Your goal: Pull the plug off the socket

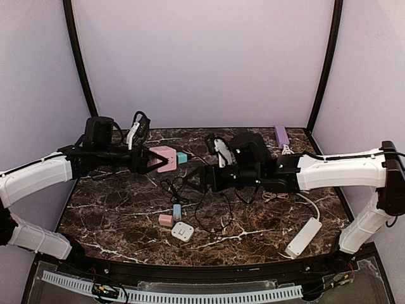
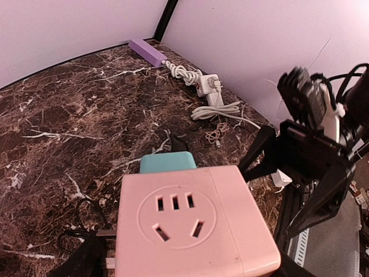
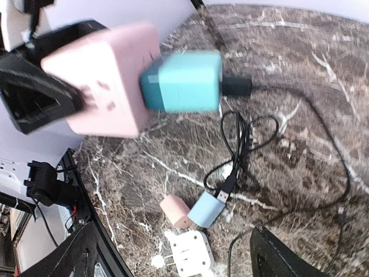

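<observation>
The socket [image 1: 163, 158] is a pink cube with rounded edges. One face carries a round ring holding three short slots in a row above two slanted ones. It is held above the dark marble table [image 1: 114, 215], clamped at one end between the left gripper's [image 1: 150, 161] fingers. The plug [image 1: 181, 158], a small teal block, sits seated in the socket's opposite face, pointing sideways. A black cable [image 3: 236, 86] leaves the plug's outer end.

Right gripper [image 1: 189, 179] jaws seemingly wide
</observation>
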Action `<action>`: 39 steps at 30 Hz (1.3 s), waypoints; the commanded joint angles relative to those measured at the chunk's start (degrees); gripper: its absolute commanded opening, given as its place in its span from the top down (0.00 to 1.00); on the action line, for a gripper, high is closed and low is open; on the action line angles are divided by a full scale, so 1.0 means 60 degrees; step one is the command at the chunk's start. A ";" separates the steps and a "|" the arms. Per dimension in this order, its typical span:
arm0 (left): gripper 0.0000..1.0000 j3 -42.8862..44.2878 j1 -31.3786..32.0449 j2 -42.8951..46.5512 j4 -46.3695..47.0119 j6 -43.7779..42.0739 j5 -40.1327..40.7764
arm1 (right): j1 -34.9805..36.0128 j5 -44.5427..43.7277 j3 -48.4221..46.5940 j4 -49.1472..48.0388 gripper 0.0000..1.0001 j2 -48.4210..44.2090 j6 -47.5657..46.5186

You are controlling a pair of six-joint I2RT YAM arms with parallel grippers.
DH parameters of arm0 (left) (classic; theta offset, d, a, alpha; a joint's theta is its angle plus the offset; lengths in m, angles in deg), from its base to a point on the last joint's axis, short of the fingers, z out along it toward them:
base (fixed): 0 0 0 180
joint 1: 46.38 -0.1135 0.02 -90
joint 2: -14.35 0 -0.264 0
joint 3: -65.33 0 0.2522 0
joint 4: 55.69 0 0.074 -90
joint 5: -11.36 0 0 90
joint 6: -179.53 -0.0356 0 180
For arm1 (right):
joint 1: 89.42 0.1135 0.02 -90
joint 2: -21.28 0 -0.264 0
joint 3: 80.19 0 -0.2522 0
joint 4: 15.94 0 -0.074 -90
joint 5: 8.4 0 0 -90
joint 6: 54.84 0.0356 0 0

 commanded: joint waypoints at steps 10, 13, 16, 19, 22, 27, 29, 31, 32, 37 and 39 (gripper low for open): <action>0.99 0.1253 0.0546 -0.0954 -0.1017 -0.0463 -0.3800 | -0.2180 0.5259 -0.0594 -0.0018 0.10 -0.1534 -0.2442; 0.99 0.1236 0.0777 -0.0884 -0.1101 -0.0589 -0.4027 | -0.2212 0.5822 -0.1070 0.0789 0.09 -0.1270 -0.2732; 0.99 0.1228 0.0912 -0.0837 -0.1158 -0.0731 -0.4263 | -0.2210 0.6238 -0.1454 0.1552 0.10 -0.0939 -0.2927; 0.99 0.1219 0.1025 -0.0808 -0.1174 -0.0848 -0.4424 | -0.2199 0.6702 -0.1436 0.1744 0.11 -0.0782 -0.2919; 0.99 0.1176 0.1056 -0.0703 -0.1158 -0.0998 -0.4451 | -0.2183 0.7158 -0.1385 0.1796 0.11 -0.0650 -0.2844; 0.99 0.1107 0.1072 -0.0605 -0.1012 -0.1050 -0.4598 | -0.1999 0.7557 -0.1460 0.1983 0.11 -0.0327 -0.2942; 0.99 0.1062 0.1065 -0.0586 -0.0925 -0.1038 -0.4680 | -0.1899 0.7550 -0.1492 0.2011 0.11 -0.0192 -0.2969; 0.99 0.1041 0.1071 -0.0573 -0.0836 -0.0998 -0.4803 | -0.1839 0.7560 -0.1511 0.1963 0.11 -0.0033 -0.2974; 0.99 0.1036 0.1073 -0.0570 -0.0797 -0.0994 -0.4815 | -0.1807 0.7567 -0.1534 0.1955 0.11 0.0022 -0.2968; 0.99 0.1005 0.1072 -0.0541 -0.0750 -0.0954 -0.4840 | -0.1651 0.7613 -0.1721 0.1841 0.11 0.0342 -0.2941; 0.99 0.0991 0.1074 -0.0540 -0.0743 -0.0947 -0.4822 | -0.1604 0.7672 -0.1800 0.1749 0.12 0.0450 -0.2916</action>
